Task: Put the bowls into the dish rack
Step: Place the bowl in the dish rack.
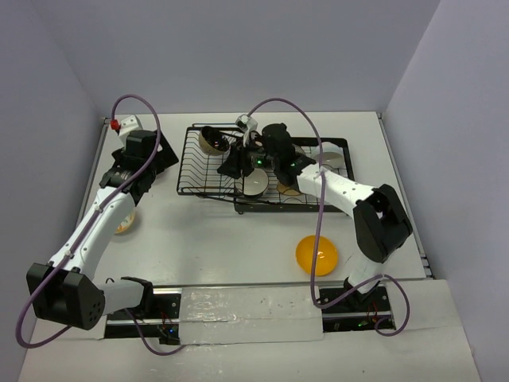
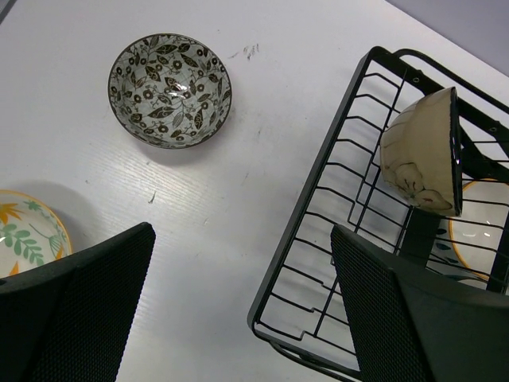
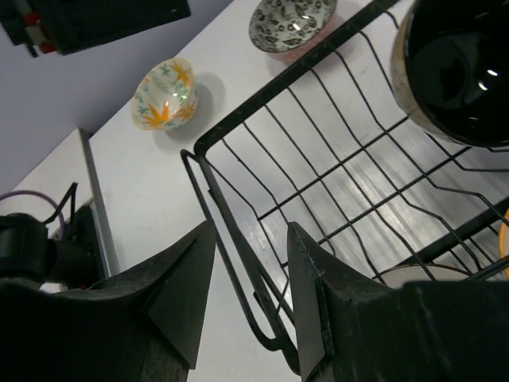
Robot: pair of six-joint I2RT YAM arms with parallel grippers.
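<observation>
Bowl, leaf-patterned, well ahead of left fingers

Desk, strip between leaf-patterned bowl and dish rack: bare, passable.
Rack, slotted section: near-left wires free; cream bowl, on edge, blocks the far-left corner.
Rack, middle: right arm overhead, white bowl beneath.
Front desk: orange bowl right of middle; bare to its left.
</observation>
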